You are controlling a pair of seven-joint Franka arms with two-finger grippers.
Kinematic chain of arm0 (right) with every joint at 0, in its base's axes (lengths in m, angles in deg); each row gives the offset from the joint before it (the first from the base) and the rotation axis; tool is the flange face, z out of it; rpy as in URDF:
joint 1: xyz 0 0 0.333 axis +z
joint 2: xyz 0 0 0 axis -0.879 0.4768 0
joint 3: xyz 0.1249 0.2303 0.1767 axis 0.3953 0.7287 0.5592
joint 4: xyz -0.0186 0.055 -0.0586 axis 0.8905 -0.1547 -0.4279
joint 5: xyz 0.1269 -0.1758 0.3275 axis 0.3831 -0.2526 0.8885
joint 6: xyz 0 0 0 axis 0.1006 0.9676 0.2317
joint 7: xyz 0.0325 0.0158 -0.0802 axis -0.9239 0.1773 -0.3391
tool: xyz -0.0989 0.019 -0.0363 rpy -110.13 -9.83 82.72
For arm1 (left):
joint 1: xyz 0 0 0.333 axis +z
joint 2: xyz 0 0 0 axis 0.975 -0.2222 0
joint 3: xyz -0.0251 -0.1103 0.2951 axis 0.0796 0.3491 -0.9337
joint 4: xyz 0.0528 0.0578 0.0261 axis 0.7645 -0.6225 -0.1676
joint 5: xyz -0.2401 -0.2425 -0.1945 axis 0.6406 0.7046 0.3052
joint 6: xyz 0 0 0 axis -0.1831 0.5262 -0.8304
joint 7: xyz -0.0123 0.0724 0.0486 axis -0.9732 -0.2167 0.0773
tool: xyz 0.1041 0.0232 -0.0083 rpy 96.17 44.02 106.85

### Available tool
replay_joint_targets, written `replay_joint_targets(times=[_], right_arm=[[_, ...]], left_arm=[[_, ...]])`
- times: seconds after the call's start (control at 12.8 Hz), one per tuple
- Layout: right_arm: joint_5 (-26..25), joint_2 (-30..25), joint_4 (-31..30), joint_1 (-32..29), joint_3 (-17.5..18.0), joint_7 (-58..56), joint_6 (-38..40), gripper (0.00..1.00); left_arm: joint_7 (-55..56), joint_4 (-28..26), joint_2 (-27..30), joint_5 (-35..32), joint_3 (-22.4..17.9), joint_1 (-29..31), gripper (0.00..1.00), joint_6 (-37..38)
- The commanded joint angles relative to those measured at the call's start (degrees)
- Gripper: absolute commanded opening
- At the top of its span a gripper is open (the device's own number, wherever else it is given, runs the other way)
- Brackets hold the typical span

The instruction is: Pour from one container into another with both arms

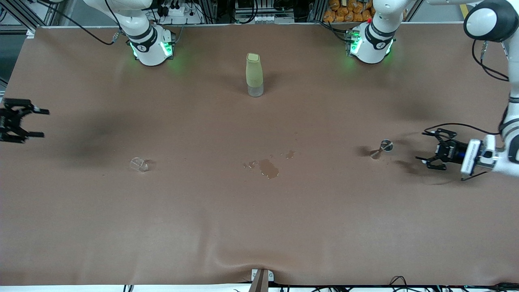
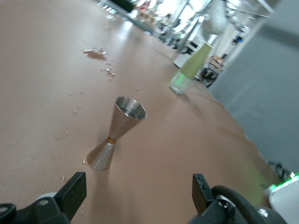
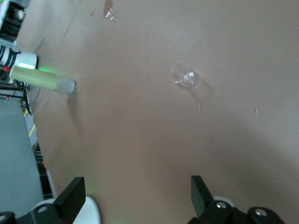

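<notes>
Left pincer (image 1: pixel 426 149) gapes empty beside the steel jigger (image 1: pixel 382 148); right pincer (image 1: pixel 37 122) hangs wide open, empty, above the table (image 1: pixel 259 227) edge.

Robot lab: aluminium framing (image 1: pixel 24 16), cabling (image 1: pixel 170 10)

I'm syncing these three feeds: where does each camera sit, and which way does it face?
Front view: high across the table, facing both bases; left end effector and right end effector open.
Left wrist view: on the left arm, looking past its fingertips at the metal measuring cup.
Right wrist view: looking down at the small glass.
All share the green bottle.
</notes>
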Motion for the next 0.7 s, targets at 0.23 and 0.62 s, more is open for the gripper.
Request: replay_joint_targets(times=[0.23,0.62], right_arm=[[-11.76,-12.11,3.47,8.89,-1.29,26.56,2.14,1.0],[-22.92,-20.99,4.71,10.84,13.53,56.18,3.02,1.0]], left_arm=[[30.68,-0.91,16.06,-1.88,-0.18,-1.96,1.0,0.11],[70.6,2.51,27.05,-8.71,0.61,-12.83,1.0,0.11]])
